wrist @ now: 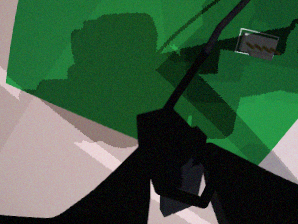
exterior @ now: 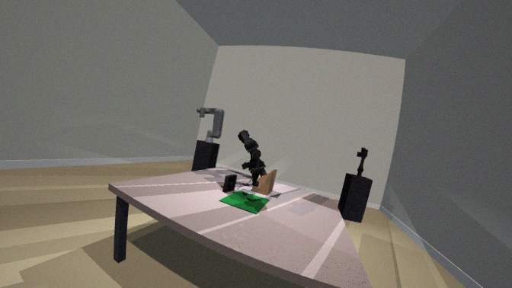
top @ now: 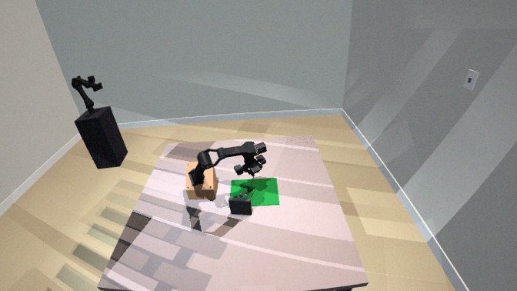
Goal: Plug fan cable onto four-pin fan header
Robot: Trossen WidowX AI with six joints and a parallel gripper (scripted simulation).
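Observation:
My gripper (top: 252, 172) (wrist: 175, 153) is shut on the fan cable's black plug (wrist: 162, 126), above the green board (top: 271, 197) (exterior: 257, 209) (wrist: 42, 32). The plug's lower end is visible to the wrist camera. The dark cable (wrist: 187, 81) runs from the plug to the top of the wrist view. The fan header (wrist: 259, 46), a small grey block with a pale outline and brownish pins, is on the board at the upper right of the wrist view, apart from the plug. The black fan (top: 241, 206) (exterior: 229, 183) stands upright at the board's edge.
The arm's wooden base block (top: 202, 193) (exterior: 268, 184) stands beside the board on the pale table (top: 292, 246) (exterior: 171, 206). Arm shadows cross the board. Other arms stand on black pedestals (top: 101, 140) (exterior: 354, 198) away from the table.

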